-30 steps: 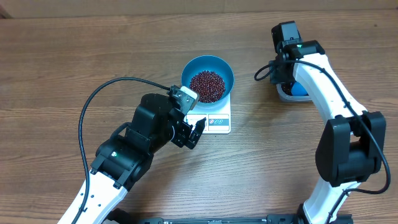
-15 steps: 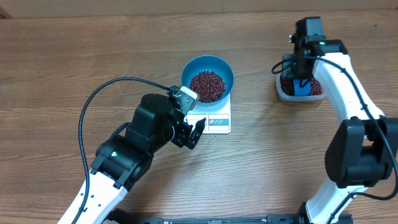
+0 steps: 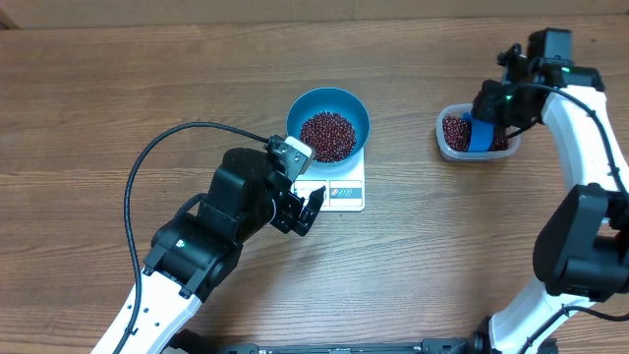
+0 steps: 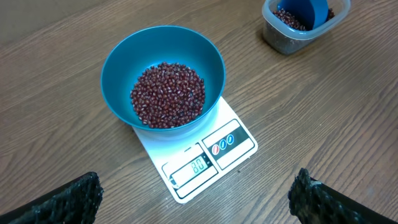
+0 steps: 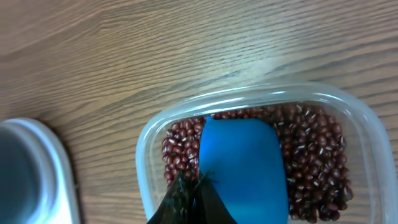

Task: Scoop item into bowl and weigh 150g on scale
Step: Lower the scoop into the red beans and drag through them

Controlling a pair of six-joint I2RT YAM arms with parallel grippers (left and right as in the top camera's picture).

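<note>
On the square scale, a round bowl cradles grainy beans.

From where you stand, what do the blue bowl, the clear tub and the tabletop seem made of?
The bowl: probably plastic, smooth and evenly coloured with a soft sheen. The tub: clear plastic, beans visible through its glossy walls. The tabletop: wood or wood-look laminate; the grain shows, but which one I cannot tell.

Bare table is lying open between bowl and tub. The scoop is digging in the tub; the left gripper is crowding the scale.
</note>
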